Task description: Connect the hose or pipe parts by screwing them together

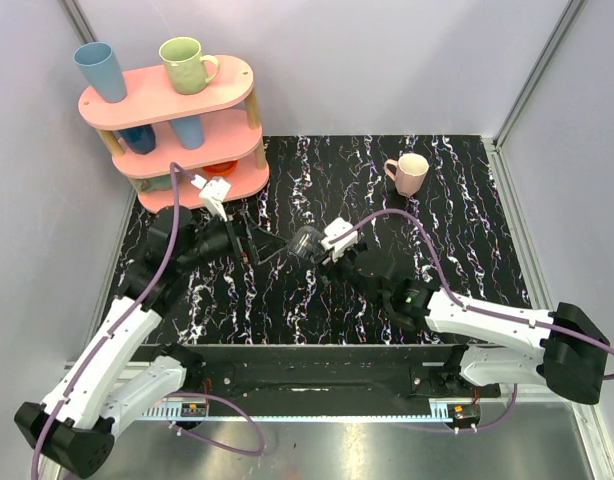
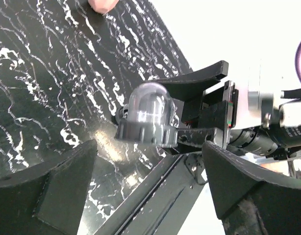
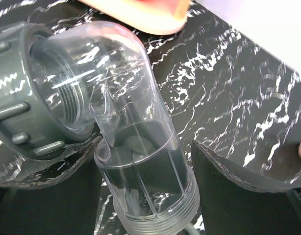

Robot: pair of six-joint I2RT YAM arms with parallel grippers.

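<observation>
The translucent tube (image 3: 133, 117) is a short clear elbow. A grey ribbed ring fitting (image 3: 15, 110) sits around one of its ends, with the tube's threads showing inside the ring. The other end, also threaded, is bare and points back toward the right wrist camera. The joined pair sits over the middle of the black, white-veined tabletop (image 1: 467, 235), between the two arms. Whether it touches the surface cannot be told.

The right pincer (image 2: 182, 111) is pinching the piece. In the left wrist view, one dark finger lies above the clear dome and the other lies below it against the ring. In the right wrist view, the tube lies between the two fingers.

The left pincer (image 2: 150, 152) faces the piece from the other side. It is spread wide, with one finger on each side of the ring and neither touching it.

Both arms reach in from the near edge of the tabletop, each trailing a purple cable (image 1: 172, 225).

A pink mug (image 1: 409, 173) stands well apart, toward the far side of the tabletop. In the far left corner is a pink tiered shelf (image 1: 232, 95). On its top tier stand a blue cup (image 1: 99, 70) and a green mug (image 1: 187, 63).
</observation>
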